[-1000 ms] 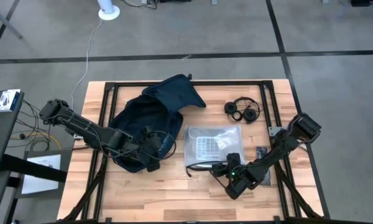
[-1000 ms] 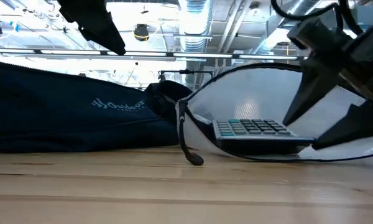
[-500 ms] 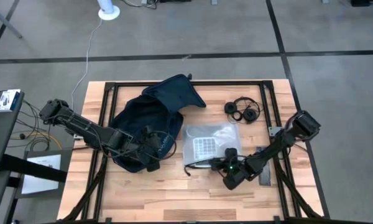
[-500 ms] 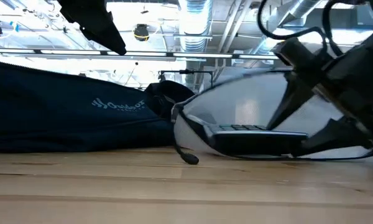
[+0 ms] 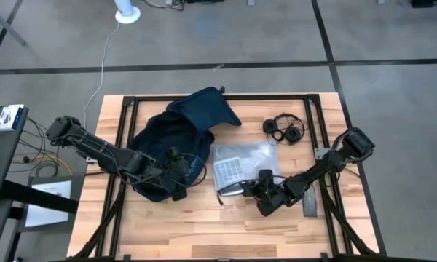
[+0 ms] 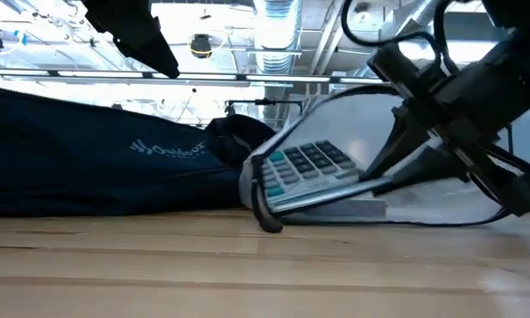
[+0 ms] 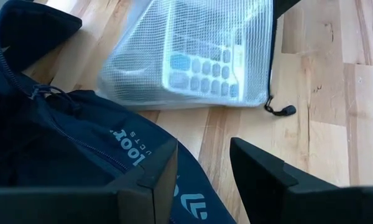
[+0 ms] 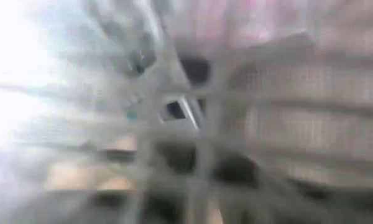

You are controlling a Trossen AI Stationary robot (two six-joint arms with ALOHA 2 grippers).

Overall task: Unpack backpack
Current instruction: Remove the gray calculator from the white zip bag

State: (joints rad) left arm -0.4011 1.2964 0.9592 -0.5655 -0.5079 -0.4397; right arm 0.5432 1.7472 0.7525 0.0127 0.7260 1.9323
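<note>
The dark navy backpack [image 5: 171, 142] lies slumped on the table's left half, its top flap toward the far edge. My left gripper [image 5: 179, 175] hovers open over its near right edge, and dark fabric and bare wood show between the fingers [image 7: 202, 174]. To its right lies a clear mesh pouch [image 5: 237, 161] holding a calculator [image 6: 305, 168]. My right gripper [image 5: 256, 191] is shut on the calculator in the pouch from the near right. Blurred mesh fills the right wrist view. My right gripper holds the calculator inside the clear pouch, coming in slanted downward from the table's near right. The pouch and calculator are tipped up, keys facing the near edge. The pouch's end toward the backpack [image 6: 265, 212] rests on the wood.
Black headphones [image 5: 284, 129] lie at the far right. A flat dark thing [image 5: 310, 200] lies on the wood behind my right arm. The pouch's black cord with its toggle [image 7: 286, 111] trails onto the wood beside the backpack. Bare wood stretches along the near edge.
My right gripper has moved toward the table's left and far edges, into the pouch, and its fingers have closed on the calculator. The pouch has slid a little toward the backpack, and the calculator inside has tipped from flat to tilted.
</note>
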